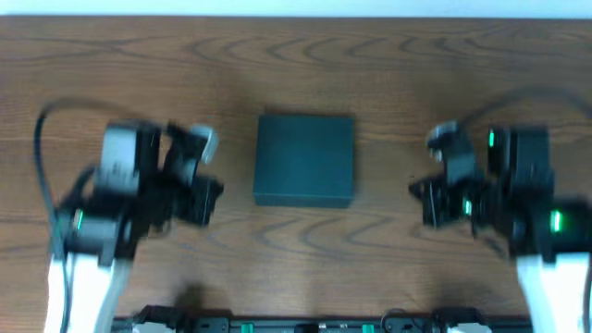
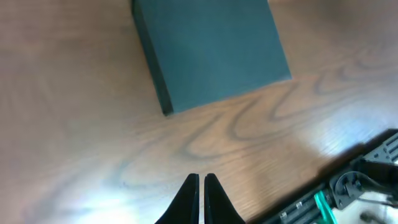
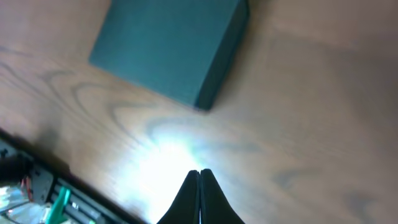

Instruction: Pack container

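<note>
The container (image 1: pixel 304 159) is a dark teal-green rectangular box, lid closed, lying flat at the middle of the wooden table. It also shows in the left wrist view (image 2: pixel 211 46) and the right wrist view (image 3: pixel 168 46). My left gripper (image 1: pixel 211 196) hovers left of the box, shut and empty; its fingertips (image 2: pixel 201 178) are over bare wood. My right gripper (image 1: pixel 421 196) hovers right of the box, shut and empty; its fingertips (image 3: pixel 199 172) are over bare wood. No snack packets are in view.
The wooden table (image 1: pixel 296 250) spans the view. A black rail with green parts (image 1: pixel 305 324) runs along the front edge and shows in both wrist views (image 2: pixel 336 193) (image 3: pixel 37 193). Cables loop behind each arm.
</note>
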Robot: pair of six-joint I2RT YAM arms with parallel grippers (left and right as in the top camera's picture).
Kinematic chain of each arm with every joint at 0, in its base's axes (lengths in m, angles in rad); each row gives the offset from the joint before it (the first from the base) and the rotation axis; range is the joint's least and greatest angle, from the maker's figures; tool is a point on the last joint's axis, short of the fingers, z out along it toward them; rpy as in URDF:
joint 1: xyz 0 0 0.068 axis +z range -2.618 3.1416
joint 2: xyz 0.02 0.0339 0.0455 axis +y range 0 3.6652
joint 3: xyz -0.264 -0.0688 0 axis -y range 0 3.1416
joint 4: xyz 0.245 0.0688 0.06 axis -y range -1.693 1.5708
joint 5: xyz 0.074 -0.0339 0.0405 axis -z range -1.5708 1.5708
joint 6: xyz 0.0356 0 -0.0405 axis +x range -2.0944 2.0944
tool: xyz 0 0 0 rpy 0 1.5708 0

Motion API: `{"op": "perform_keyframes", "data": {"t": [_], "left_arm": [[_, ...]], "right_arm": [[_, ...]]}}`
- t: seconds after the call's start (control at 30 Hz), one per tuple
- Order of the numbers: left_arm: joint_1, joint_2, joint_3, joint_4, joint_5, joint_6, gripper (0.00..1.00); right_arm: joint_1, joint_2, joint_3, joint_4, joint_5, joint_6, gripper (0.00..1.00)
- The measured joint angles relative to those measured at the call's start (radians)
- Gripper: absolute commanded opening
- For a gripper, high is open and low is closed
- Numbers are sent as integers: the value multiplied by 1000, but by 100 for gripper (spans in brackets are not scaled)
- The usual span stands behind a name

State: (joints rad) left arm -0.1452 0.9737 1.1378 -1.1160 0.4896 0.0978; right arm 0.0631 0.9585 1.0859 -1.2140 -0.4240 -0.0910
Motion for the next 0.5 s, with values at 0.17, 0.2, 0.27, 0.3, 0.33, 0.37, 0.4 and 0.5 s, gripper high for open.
{"op": "perform_keyframes", "data": {"t": [0.17, 0.2, 0.27, 0.3, 0.33, 0.37, 0.4, 0.5], "left_arm": [[-1, -387, -195, -36, 0, -95, 6], [-1, -443, -228, -47, 0, -120, 14], [-1, -512, -263, -53, 1, -156, 95], [-1, -529, -267, -53, 0, -174, 96], [-1, -536, -267, -50, 0, -183, 95], [-1, -540, -267, -46, 0, -196, 95], [-1, -541, -267, -47, 0, -205, 96], [-1, -540, -267, -67, 0, -232, 95]], "right_arm": [[1, -372, -166, -73, -14, 51, 12], [1, -432, -177, -82, -18, 65, 38], [1, -511, -181, -89, -23, 111, 99], [1, -534, -182, -89, -25, 134, 99], [1, -546, -182, -89, -26, 153, 99], [1, -556, -182, -92, -27, 181, 99], [1, -560, -182, -99, -29, 206, 99], [1, -560, -185, -146, -45, 334, 99]]}}
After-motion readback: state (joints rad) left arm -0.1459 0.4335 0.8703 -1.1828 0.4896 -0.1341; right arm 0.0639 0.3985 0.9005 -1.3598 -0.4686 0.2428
